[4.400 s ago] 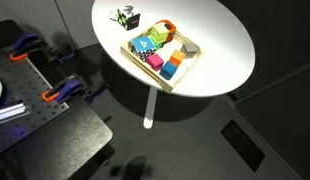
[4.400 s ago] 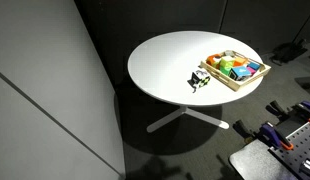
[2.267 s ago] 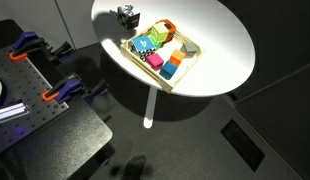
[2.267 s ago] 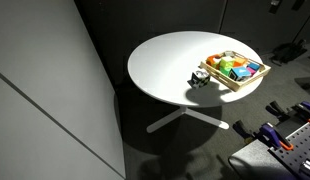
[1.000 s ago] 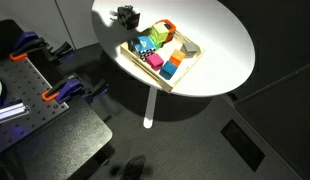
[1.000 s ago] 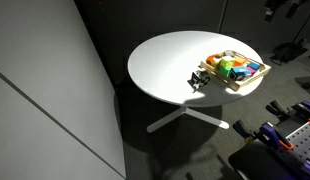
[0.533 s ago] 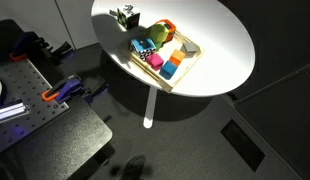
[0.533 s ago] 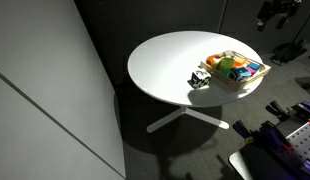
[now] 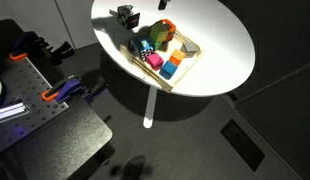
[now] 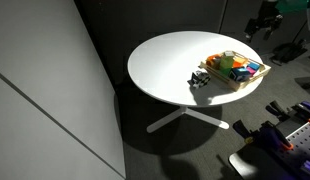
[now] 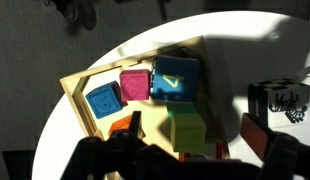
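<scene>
A wooden tray (image 9: 187,52) of coloured blocks sits on a white round table (image 9: 220,50); it shows in both exterior views (image 10: 235,70). In the wrist view the tray (image 11: 75,88) holds a light blue block (image 11: 102,100), a magenta block (image 11: 135,85), a blue block with a yellow-green mark (image 11: 177,78) and a green block (image 11: 187,128). My gripper (image 11: 193,136) is open and empty, above the green block and apart from it. In an exterior view it hangs high beyond the table's edge (image 10: 263,24). A small black-and-white cube (image 11: 280,100) stands on the table beside the tray.
The cube also shows next to the tray in both exterior views (image 9: 125,15) (image 10: 200,82). A workbench (image 9: 35,100) with orange clamps (image 9: 57,95) stands beside the table. A dark partition wall (image 10: 45,90) stands near the table. The floor is dark.
My gripper has come in from the upper edge of an exterior view and moved down and towards the tray. Its shadow now falls across the tray's blocks.
</scene>
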### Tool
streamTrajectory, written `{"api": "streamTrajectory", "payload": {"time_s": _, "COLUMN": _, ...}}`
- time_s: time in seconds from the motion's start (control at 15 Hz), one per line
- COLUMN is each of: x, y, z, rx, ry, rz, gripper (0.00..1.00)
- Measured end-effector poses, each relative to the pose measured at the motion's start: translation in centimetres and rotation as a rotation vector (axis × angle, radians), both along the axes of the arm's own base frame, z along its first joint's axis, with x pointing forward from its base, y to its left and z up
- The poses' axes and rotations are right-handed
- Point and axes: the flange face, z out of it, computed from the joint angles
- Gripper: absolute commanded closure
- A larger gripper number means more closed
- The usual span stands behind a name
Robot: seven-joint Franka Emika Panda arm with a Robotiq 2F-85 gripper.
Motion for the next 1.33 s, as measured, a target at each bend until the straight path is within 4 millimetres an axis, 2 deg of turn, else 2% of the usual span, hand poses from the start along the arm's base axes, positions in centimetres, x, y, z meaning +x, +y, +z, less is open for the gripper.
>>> {"api": "streamTrajectory", "payload": {"time_s": 0.6, "x": 3.9, "y": 0.6, "z": -5.0, "rx": -0.015, "ry": -0.096, "rz": -0.026, "gripper": 0.0}}
{"api": "streamTrajectory", "payload": {"time_s": 1.33, "x": 7.1, "y": 1.8, "z": -11.2, "rx": -0.04, "ry": -0.108, "rz": -0.112, "gripper": 0.0}}
